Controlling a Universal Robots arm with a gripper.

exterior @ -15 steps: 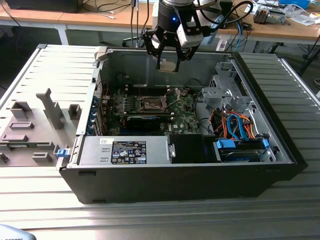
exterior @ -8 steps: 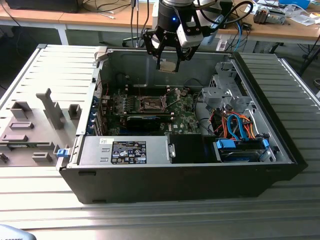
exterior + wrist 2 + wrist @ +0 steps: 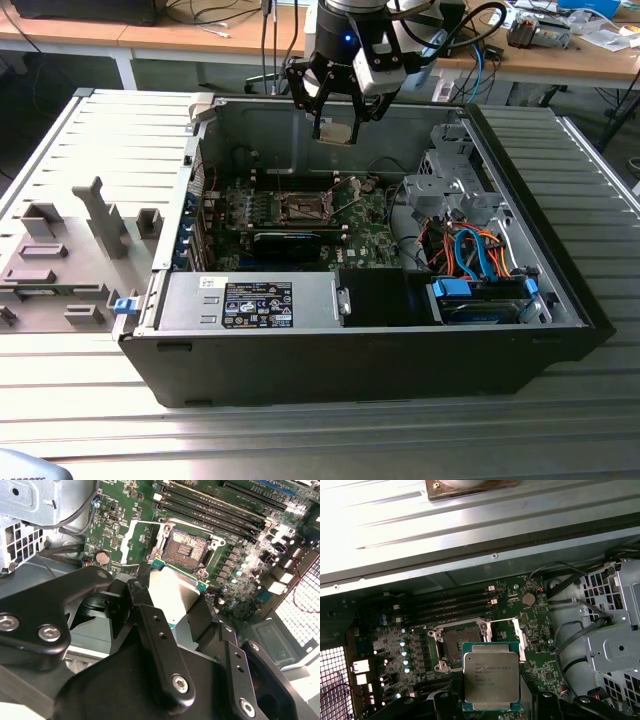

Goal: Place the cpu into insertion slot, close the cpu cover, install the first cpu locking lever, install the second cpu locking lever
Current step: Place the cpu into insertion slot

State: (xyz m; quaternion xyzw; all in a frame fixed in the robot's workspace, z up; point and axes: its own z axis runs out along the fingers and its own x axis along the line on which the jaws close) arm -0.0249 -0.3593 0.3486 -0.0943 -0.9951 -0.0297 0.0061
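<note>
Silver cpu (image 3: 491, 680) above open insertion slot (image 3: 456, 645)

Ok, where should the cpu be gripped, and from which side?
By two opposite thin edges, coming from above, as the gripper holds it now. The cpu is a flat, thin square held roughly level; its broad metal top gives the fingers nothing to close on.
</note>
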